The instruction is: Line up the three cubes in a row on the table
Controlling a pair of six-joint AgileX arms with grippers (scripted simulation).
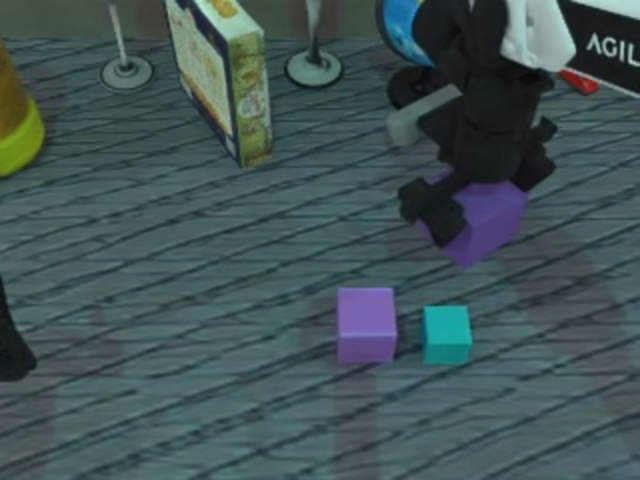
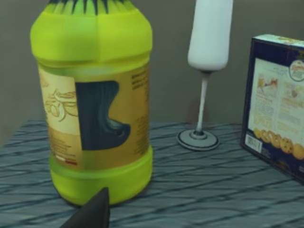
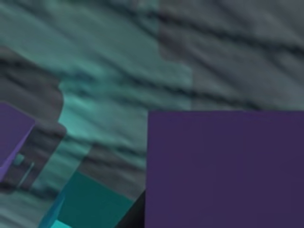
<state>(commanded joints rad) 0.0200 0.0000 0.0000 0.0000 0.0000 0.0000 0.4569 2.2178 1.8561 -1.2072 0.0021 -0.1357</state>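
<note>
The left arm (image 1: 12, 345) stood parked at the table's (image 1: 200, 300) left edge, and I could not tell the state of its gripper. Near the middle, the lavender cube (image 1: 366, 322) and the teal cube (image 1: 446, 333) already sat side by side, a small gap between them. The right gripper (image 1: 478, 190) pinched the dark cube (image 1: 490, 222), matte and tilted, seemingly lifted behind the pair; it was not yet in the row.
</note>
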